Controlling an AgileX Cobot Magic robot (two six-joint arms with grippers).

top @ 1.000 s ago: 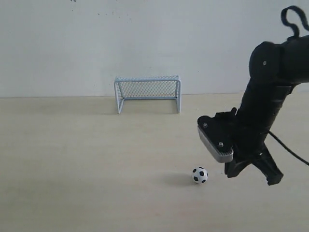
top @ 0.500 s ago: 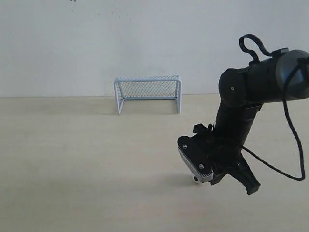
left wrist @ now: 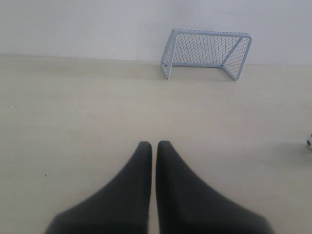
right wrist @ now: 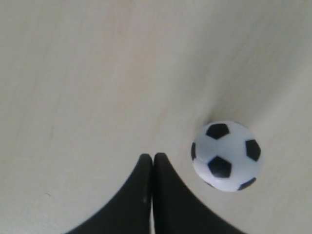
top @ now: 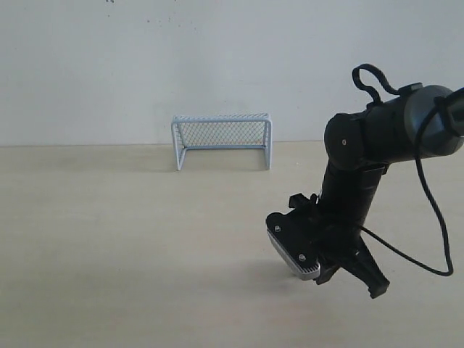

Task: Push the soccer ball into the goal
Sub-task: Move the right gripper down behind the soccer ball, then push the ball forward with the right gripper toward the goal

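Note:
The soccer ball (right wrist: 225, 155), white with black patches, lies on the pale table just beside my right gripper (right wrist: 152, 156), which is shut with nothing in it. A narrow gap separates ball and fingers. In the exterior view the right arm's wrist camera (top: 293, 255) hides the ball, and the right gripper (top: 375, 291) hangs low over the table. The goal (top: 221, 139) stands at the far wall, its mouth facing the table. My left gripper (left wrist: 154, 144) is shut and empty, facing the goal (left wrist: 207, 48); the ball (left wrist: 309, 141) peeks in at that view's edge.
A plain white wall rises behind the goal. The pale wooden table (top: 109, 239) stretches bare from the goal to the ball. A black cable (top: 428, 210) loops off the right arm.
The right arm has swung left and down until its wrist camera covers the ball in the exterior view. The goal has not moved.

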